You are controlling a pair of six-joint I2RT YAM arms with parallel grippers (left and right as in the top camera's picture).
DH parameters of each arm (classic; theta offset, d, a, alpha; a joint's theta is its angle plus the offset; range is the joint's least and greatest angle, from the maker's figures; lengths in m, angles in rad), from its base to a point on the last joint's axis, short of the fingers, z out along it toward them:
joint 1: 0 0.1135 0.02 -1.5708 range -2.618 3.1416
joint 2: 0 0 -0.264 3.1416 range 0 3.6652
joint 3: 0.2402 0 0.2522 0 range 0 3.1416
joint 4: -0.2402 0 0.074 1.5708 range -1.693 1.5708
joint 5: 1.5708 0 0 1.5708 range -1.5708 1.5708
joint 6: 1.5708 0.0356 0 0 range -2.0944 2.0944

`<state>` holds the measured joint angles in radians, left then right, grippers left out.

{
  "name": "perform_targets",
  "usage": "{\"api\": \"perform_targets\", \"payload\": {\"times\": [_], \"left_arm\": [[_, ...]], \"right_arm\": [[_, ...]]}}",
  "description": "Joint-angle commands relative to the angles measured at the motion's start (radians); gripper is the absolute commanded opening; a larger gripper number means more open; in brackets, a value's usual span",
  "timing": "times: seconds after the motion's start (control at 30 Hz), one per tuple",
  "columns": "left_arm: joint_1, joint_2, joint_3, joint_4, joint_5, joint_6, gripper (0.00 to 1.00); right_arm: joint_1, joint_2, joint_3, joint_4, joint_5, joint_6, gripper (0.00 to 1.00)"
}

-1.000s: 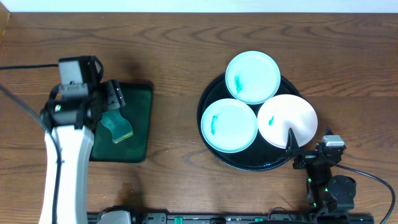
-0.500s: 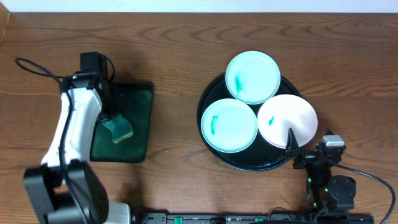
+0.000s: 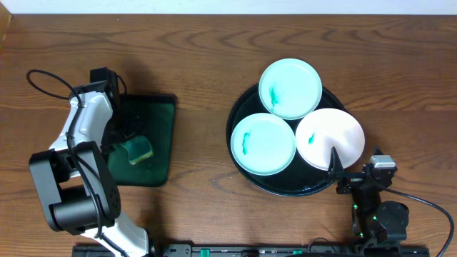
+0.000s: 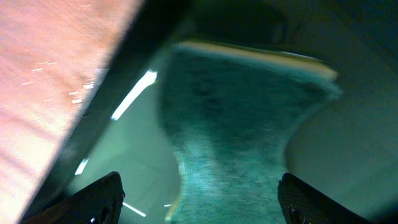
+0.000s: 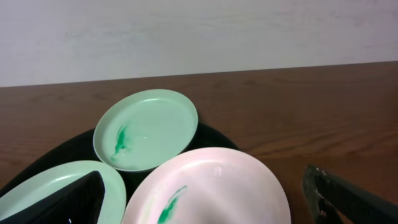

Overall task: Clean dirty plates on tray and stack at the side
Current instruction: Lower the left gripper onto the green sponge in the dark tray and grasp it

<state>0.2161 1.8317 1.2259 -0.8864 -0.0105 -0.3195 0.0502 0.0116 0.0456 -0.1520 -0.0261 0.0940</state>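
Note:
Three plates lie on the round black tray (image 3: pixel 238 114): a mint one at the back (image 3: pixel 290 88) with a teal smear, a second smeared mint one at front left (image 3: pixel 263 143), and a whiter one at front right (image 3: pixel 330 138). My right gripper (image 3: pixel 343 170) stands open at the white plate's near edge. In the right wrist view that plate (image 5: pixel 211 186) and its teal streak lie between the gripper's (image 5: pixel 202 205) spread fingers, untouched. My left gripper (image 3: pixel 128 135) hangs open low over a teal sponge (image 3: pixel 137 151). The sponge (image 4: pixel 236 137) fills the left wrist view between the fingers (image 4: pixel 99 199).
The sponge lies in a rectangular dark-green tray (image 3: pixel 161 135) at the left of the wooden table. A black cable (image 3: pixel 46 75) loops behind the left arm. The right arm's base (image 3: pixel 375 207) sits at the table's front edge.
The left arm has swung round and come down over the green tray, close above the sponge. The right arm and the plates have not moved.

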Motion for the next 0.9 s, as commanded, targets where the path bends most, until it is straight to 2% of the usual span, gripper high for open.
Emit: {"api": "perform_targets", "payload": {"times": [0.0,0.43,0.53,0.7,0.87], "left_arm": [[0.003,0.018,0.022,0.006,0.071,0.057,0.80],[0.003,0.104,0.002,0.014,0.019,0.056,0.80],[0.003,0.110,0.002,0.014,0.026,0.056,0.71],[0.003,0.109,0.002,0.013,0.026,0.056,0.71],[0.003,0.109,0.002,0.013,0.026,0.056,0.49]], "right_arm": [[0.005,-0.007,-0.005,0.002,0.003,-0.013,0.99],[0.005,-0.007,-0.005,0.002,0.003,-0.013,0.99],[0.005,-0.007,-0.005,0.002,0.003,-0.013,0.99],[0.005,-0.007,-0.005,0.002,0.003,-0.013,0.99],[0.005,-0.007,-0.005,0.002,0.003,-0.013,0.99]]}}
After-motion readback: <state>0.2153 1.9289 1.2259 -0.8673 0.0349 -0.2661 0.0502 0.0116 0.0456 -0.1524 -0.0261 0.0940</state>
